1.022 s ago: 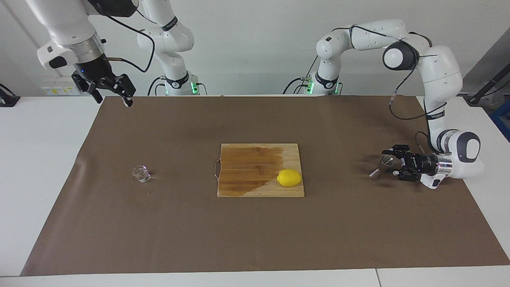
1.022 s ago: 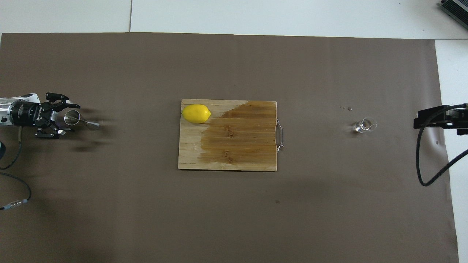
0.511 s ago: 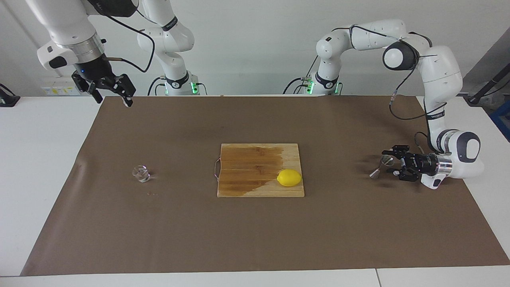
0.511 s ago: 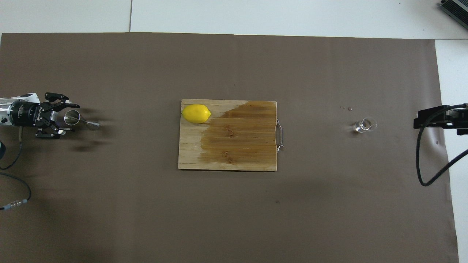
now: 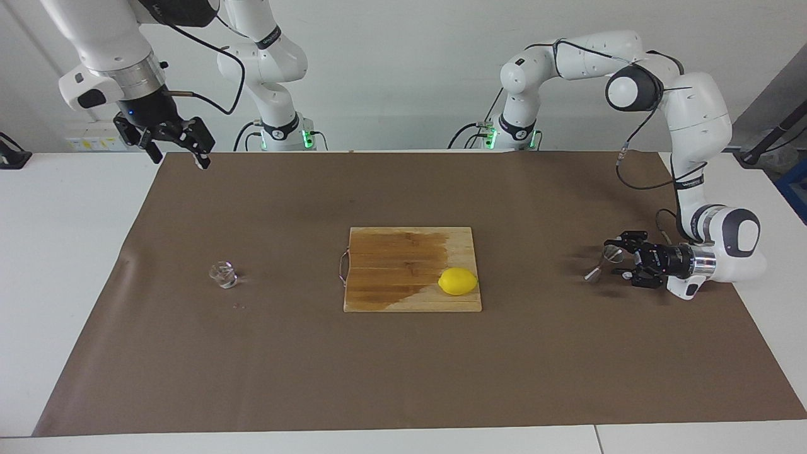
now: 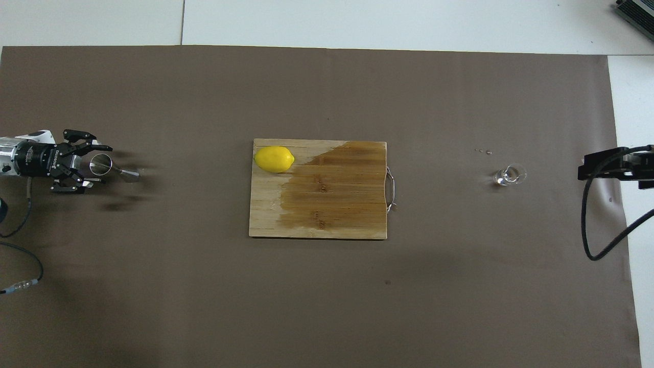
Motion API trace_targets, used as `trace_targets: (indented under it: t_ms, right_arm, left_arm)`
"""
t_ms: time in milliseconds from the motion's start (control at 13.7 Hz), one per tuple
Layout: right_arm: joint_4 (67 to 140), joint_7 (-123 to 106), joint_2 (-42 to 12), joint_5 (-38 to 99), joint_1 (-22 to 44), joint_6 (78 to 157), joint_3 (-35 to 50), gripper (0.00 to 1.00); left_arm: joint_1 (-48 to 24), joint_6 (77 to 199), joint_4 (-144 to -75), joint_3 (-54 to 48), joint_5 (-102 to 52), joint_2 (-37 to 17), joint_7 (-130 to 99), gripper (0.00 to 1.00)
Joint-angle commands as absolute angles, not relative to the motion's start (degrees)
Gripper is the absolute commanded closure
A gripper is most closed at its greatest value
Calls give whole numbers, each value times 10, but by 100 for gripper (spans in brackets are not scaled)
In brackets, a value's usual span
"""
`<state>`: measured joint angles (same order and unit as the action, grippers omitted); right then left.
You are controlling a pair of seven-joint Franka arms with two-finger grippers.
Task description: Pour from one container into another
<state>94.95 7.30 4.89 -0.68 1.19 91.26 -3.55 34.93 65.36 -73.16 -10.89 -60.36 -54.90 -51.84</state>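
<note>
The small clear glass cup (image 5: 223,275) (image 6: 509,175) stands on the brown mat toward the right arm's end of the table, with nothing touching it. The shiny steel jigger (image 5: 602,261) (image 6: 110,167) stands at the left arm's end. My left gripper (image 5: 613,257) (image 6: 99,164) lies low and level, open, with a finger on each side of the jigger's upper cone and small gaps showing. My right gripper (image 5: 179,151) waits open, raised high over the mat's edge near its base.
A wooden cutting board (image 5: 391,252) (image 6: 332,204), partly wet, lies mid-table with a yellow lemon (image 5: 458,281) (image 6: 274,159) on one corner. Small droplets (image 5: 239,306) (image 6: 483,151) dot the mat beside the cup. A black cable loop (image 6: 592,225) hangs at the right arm's end.
My left gripper's fingers have drawn in slightly around the jigger. Cup, jigger and right arm have not moved.
</note>
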Motion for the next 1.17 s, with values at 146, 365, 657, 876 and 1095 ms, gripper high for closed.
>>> trace_targets:
  t_ms: [146, 365, 657, 876, 1095]
  right_arm:
    - [958, 76, 59, -8, 11, 914, -34, 0]
    - [958, 76, 59, -8, 11, 913, -34, 0]
    - [958, 76, 59, -9, 11, 914, -34, 0]
    - [958, 77, 59, -8, 11, 913, -34, 0]
    - [958, 76, 59, -8, 11, 913, -34, 0]
  left_arm:
    - [358, 659, -737, -118, -594, -550, -512, 46]
    - [365, 659, -736, -120, -595, -550, -512, 59]
    - [365, 659, -735, -126, -595, -550, -512, 65]
    - [359, 657, -733, -128, -598, -549, -514, 65]
    - [338, 652, -736, -134, -619, -545, -520, 64]
